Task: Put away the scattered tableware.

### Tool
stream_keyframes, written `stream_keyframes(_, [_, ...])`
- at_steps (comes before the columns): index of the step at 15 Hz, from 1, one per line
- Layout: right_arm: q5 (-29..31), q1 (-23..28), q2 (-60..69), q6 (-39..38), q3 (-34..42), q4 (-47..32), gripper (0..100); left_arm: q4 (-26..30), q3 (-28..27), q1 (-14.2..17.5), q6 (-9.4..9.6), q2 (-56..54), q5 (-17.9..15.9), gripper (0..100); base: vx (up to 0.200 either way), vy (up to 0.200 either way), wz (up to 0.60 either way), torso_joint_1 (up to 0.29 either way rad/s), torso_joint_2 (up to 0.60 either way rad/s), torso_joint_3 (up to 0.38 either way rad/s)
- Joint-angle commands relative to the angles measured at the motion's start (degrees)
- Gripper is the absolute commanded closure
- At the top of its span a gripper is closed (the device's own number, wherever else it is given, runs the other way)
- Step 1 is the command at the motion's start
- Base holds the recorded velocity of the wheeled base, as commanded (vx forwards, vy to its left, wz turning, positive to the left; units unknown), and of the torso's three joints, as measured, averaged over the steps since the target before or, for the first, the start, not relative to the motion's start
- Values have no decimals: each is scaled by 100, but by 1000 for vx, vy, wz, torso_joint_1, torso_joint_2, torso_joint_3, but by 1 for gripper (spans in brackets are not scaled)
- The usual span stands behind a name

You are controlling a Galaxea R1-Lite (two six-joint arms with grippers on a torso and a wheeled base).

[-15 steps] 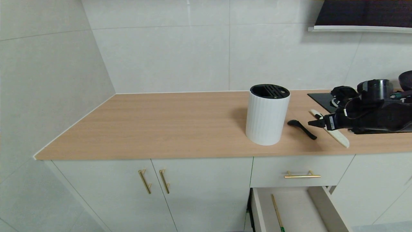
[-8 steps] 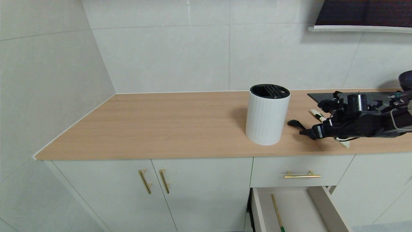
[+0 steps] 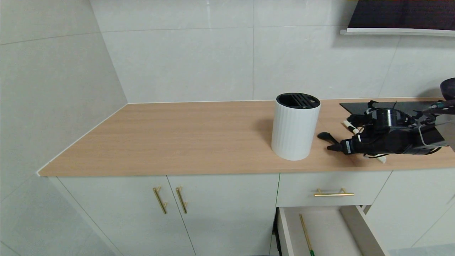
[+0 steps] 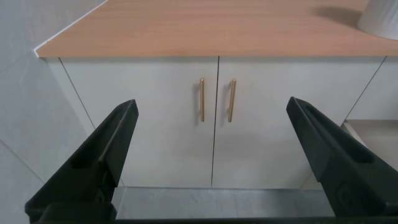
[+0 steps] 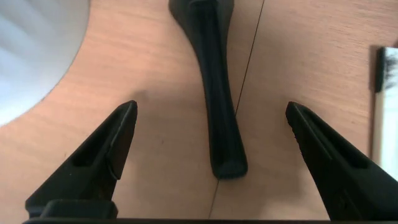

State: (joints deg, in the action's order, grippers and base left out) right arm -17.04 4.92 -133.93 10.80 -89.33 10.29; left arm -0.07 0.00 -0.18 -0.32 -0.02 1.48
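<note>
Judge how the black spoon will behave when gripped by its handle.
The black spoon looks rigid and probably light: thin, one piece. Its smooth handle lies flat on the countertop, so the right gripper might slip or nudge it sideways.

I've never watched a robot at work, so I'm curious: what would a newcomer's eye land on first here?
Probably the tall white ribbed holder with its black slotted top, standing on the wooden counter. Just to its right, the right gripper hangs low, its open fingers on either side of the handle of a black spoon. Below, a drawer stands open with a thin wooden stick in it.
</note>
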Motion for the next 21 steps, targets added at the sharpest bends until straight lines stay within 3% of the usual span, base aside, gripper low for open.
stream_keyframes(1, [-1, 0, -107, -17, -93, 8, 0, -1, 0, 1, -3, 2, 2, 0, 0, 0, 0, 0, 0, 0])
stream_keyframes(2, [8, 0, -116, -17, -93, 8, 100, -1, 0, 1, -3, 2, 2, 0, 0, 0, 0, 0, 0, 0])
stream_keyframes(13, [122, -88, 253, -280, 144, -80, 100, -1, 0, 1, -3, 2, 2, 0, 0, 0, 0, 0, 0, 0])
stream_keyframes(18, [412, -246, 2608, -1291, 2007, -800, 100, -1, 0, 1, -3, 2, 2, 0, 0, 0, 0, 0, 0, 0])
stream_keyframes(21, [1159, -528, 3707, -1704, 3590, -792, 100, -1, 0, 1, -3, 2, 2, 0, 0, 0, 0, 0, 0, 0])
